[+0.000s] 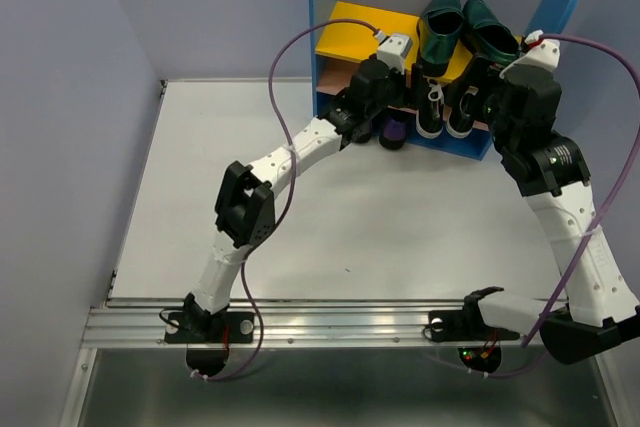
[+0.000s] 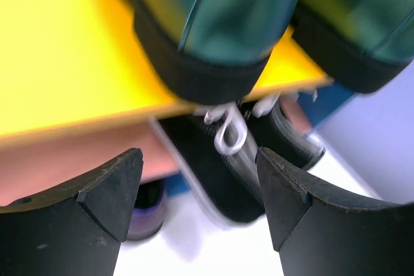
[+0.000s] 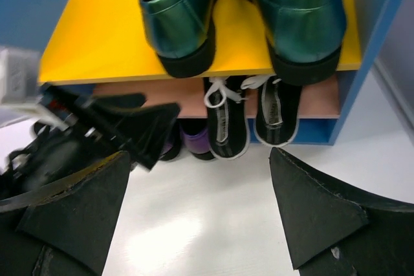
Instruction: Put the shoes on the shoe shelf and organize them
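The shoe shelf (image 1: 325,17) stands at the back of the table. Two green loafers (image 1: 440,27) sit on its yellow board (image 3: 97,37), heels overhanging the front edge (image 2: 220,63). Two black sneakers (image 3: 226,121) with white laces sit on the tan board, toes poking out (image 1: 430,112). Purple shoes (image 3: 202,140) stand to their left at the shelf's foot (image 2: 152,208); one is partly hidden by my left gripper. My left gripper (image 2: 200,192) is open and empty, close in front of the purple shoes (image 1: 362,117). My right gripper (image 3: 200,205) is open and empty, in front of the sneakers (image 1: 478,97).
The white table (image 1: 350,217) stretches from the shelf to the metal rail at the near edge (image 1: 330,322). Purple cables loop over both arms (image 1: 285,57). Light blue walls close in the left and back sides. My left gripper's fingers (image 3: 139,127) show in the right wrist view.
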### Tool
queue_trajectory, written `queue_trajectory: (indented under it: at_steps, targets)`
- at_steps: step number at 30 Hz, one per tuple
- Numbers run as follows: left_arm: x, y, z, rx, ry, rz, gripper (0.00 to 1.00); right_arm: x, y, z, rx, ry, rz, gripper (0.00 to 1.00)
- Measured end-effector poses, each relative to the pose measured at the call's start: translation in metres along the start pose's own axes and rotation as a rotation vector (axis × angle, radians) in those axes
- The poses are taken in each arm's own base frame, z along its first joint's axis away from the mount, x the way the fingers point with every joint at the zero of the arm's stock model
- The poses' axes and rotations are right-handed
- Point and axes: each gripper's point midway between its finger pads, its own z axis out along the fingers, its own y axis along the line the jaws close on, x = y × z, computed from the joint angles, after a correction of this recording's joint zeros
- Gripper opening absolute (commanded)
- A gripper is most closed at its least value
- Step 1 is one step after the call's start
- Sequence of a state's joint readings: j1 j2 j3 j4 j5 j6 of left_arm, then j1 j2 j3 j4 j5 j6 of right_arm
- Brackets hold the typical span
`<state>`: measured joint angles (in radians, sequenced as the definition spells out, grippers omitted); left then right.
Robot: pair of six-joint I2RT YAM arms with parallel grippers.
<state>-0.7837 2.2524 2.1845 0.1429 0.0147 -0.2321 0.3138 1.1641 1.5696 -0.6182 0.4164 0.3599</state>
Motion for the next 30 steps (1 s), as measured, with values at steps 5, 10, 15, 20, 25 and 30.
queue_trajectory:
  at_steps: [5,10,15,20,25,30]
  targets:
    - [0.002,0.013,-0.041,-0.076,0.048,0.018,0.81,-0.011,-0.018,0.008,0.115,-0.036,-0.043,0.97]
    - [-0.034,0.023,-0.105,-0.166,0.003,0.024,0.81,-0.031,-0.029,0.043,0.207,-0.054,-0.077,0.99]
    - [-0.071,0.037,-0.176,-0.278,-0.082,0.021,0.82,-0.026,-0.060,0.088,0.301,-0.010,-0.090,1.00]
    - [-0.077,0.053,-0.226,-0.363,-0.114,0.019,0.82,-0.006,-0.101,0.118,0.383,0.067,-0.091,1.00]
    - [-0.061,0.071,-0.249,-0.436,-0.077,0.032,0.82,0.002,-0.107,0.130,0.359,0.099,-0.072,1.00]
    - [-0.042,0.080,-0.253,-0.465,-0.033,0.038,0.82,0.002,-0.108,0.135,0.333,0.100,-0.058,1.00]
